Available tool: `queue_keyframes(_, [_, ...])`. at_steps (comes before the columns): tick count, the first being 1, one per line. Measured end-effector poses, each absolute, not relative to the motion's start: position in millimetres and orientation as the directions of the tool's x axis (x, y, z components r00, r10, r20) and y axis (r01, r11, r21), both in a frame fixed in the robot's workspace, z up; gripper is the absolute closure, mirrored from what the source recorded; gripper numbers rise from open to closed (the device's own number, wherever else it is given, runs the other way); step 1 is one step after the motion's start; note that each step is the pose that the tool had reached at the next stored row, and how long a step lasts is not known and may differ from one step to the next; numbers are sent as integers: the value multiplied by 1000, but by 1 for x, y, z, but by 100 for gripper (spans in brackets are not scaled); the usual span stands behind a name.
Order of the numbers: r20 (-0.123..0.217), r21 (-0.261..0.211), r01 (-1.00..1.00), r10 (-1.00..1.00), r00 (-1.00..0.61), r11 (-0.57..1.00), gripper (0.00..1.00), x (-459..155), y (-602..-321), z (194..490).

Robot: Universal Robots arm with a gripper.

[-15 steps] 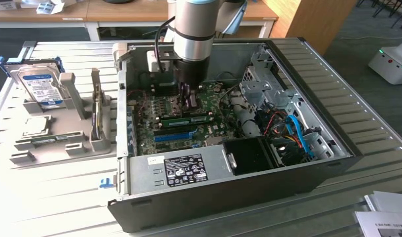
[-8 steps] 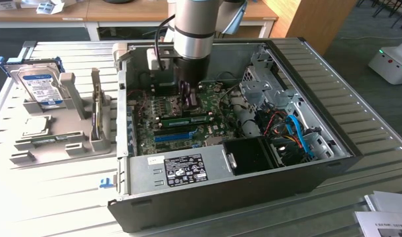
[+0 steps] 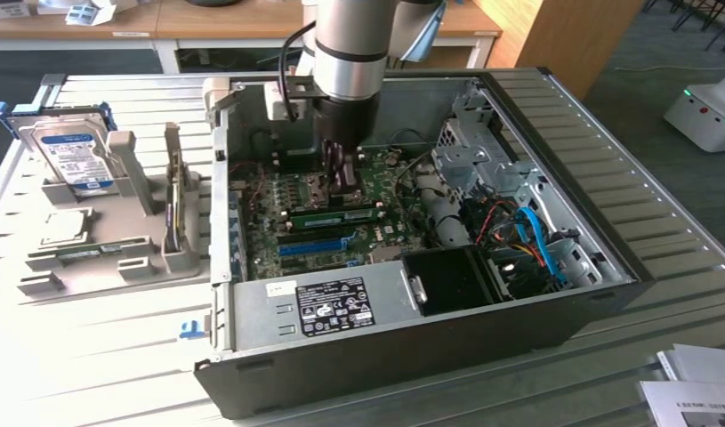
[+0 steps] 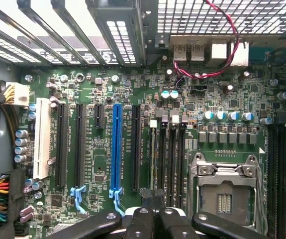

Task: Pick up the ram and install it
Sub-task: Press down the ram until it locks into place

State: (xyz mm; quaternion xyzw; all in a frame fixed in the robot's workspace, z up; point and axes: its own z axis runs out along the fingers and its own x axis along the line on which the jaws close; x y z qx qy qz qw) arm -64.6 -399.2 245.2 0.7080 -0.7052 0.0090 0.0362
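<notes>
While our dark two-fingered gripper (image 3: 342,173) hangs clenched and empty-looking inside the open grey computer case (image 3: 600,267), we see its fingertips (image 4: 155,219) pressed together above the black memory slots (image 4: 167,159) of the green motherboard (image 4: 98,199). A thin green ram stick (image 3: 336,215) lies seated just beneath, its long axis running across the exterior view. The blue expansion slot (image 4: 116,149) sits just beside.

The pincer (image 3: 342,173) hangs inside the open computer case (image 3: 600,231), just above the board (image 3: 326,236). A ram (image 3: 334,216) sits on the board just below the pincer. The case lies on the worktop (image 3: 101,356). Well apart from the pincer, outside the case, a tray (image 3: 101,240) holds a hard drive (image 3: 68,156).
</notes>
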Motion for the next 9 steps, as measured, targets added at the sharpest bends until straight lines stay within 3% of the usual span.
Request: queue_keyframes(9, [64, 39, -999, -998, 5, -3, 90, -65, -399, 254])
